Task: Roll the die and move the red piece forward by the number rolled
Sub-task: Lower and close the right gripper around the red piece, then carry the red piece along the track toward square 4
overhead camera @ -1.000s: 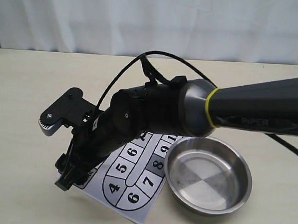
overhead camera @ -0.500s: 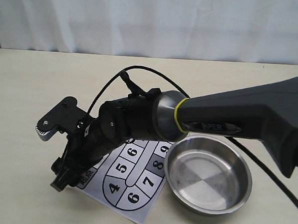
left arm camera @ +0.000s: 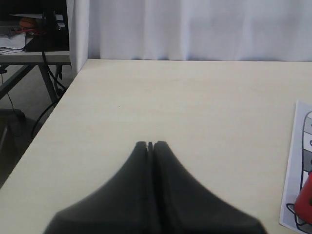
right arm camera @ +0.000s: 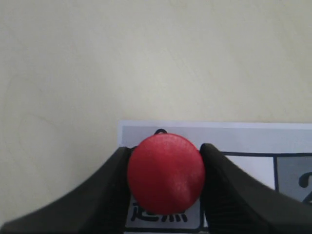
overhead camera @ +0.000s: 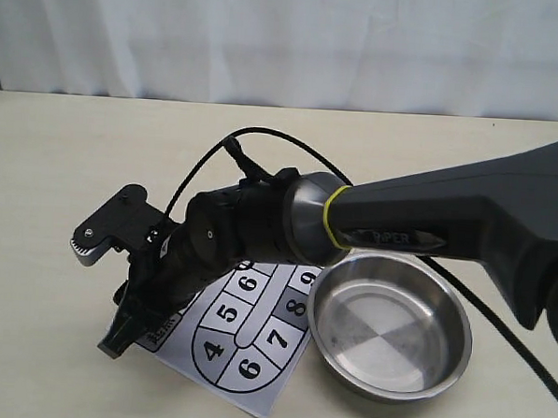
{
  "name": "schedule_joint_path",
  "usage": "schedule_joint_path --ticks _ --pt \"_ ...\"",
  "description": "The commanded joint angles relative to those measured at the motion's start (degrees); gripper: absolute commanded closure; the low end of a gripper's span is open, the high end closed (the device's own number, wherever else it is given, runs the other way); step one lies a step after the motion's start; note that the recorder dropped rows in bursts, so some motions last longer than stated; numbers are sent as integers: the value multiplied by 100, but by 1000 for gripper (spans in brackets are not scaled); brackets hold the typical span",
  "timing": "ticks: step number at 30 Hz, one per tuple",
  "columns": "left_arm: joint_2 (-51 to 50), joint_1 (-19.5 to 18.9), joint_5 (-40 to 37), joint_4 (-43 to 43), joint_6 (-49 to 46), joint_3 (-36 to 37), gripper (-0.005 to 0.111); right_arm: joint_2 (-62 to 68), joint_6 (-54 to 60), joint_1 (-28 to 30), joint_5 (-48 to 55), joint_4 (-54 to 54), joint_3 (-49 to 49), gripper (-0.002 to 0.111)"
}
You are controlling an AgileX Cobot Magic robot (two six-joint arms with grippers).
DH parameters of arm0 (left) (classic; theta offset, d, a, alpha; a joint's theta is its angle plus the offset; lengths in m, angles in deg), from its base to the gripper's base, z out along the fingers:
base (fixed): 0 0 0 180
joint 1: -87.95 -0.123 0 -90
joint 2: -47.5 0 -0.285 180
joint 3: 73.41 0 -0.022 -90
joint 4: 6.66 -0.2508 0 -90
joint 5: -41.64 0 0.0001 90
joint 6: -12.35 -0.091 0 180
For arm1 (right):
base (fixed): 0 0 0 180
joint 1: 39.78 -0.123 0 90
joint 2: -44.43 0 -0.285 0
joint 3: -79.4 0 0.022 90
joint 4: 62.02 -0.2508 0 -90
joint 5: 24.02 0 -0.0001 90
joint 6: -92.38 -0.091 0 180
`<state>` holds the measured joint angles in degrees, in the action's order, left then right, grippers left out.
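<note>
The red piece [right arm camera: 165, 174] is a round red peg standing on the start square at the corner of the paper number board [right arm camera: 243, 139]. My right gripper [right arm camera: 165, 181] is shut on it, one black finger against each side. In the exterior view the right gripper [overhead camera: 126, 327] reaches across to the board's left corner [overhead camera: 252, 357] and hides the peg. An edge of the red piece [left arm camera: 305, 204] shows in the left wrist view. My left gripper [left arm camera: 150, 145] is shut on nothing, hovering over bare table. The die is out of view.
A steel bowl [overhead camera: 439, 363] stands right of the board, touching its edge, with nothing visible inside. The right arm [overhead camera: 428, 226] spans the middle of the table. The table's left edge [left arm camera: 58, 102] drops off to a floor with cables.
The right gripper, already over the board's corner, dropped a little lower toward the start square. The bowl and board have not moved.
</note>
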<state>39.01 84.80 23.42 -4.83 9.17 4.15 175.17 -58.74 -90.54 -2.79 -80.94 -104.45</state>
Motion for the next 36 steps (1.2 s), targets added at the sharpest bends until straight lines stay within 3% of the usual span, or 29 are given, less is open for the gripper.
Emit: schedule_joint_path --ticks 1,9,21,36 --pt "2 47 69 -8 -1 -34 107 -52 -17 210 33 -31 -205 104" --pt "2 47 69 -8 -1 -34 107 -52 -17 578 306 -31 -421 104" --pt "2 47 69 -8 -1 -34 107 360 -13 608 607 -48 -421 104" --pt "2 47 69 -8 -1 -34 107 -47 -170 1045 107 18 -421 104"
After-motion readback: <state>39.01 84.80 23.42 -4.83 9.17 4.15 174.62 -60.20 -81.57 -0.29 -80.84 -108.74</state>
